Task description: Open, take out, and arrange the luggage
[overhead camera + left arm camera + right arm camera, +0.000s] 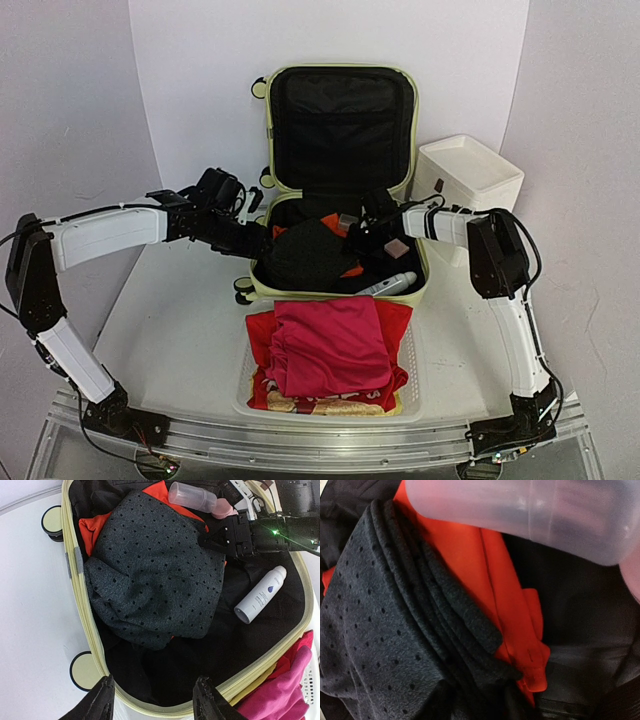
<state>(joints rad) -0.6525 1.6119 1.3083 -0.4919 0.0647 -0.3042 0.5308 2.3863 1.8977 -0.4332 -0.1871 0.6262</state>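
Jaws spread, the left gripper [155, 702] is hovering over the left rim of the open pale yellow-green hard-shell suitcase [150, 711], which is sitting mid-frame. Inside, a dark grey dotted fabric garment [155, 575] is covering orange cloth [92, 527]. The right gripper [209, 542], jaws impossible to make out, is touching the garment's right edge above a white cylindrical spray bottle [261, 594].

Robot lab booth: plain white backdrop panels [200, 80], white table [170, 340], aluminium mounting rail [300, 440].

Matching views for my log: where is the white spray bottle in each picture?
Top external: white spray bottle in the luggage's near right corner.
Left wrist: right of centre, on black lining.
Right wrist: not in it.
Shared landmark: grey dotted cloth.
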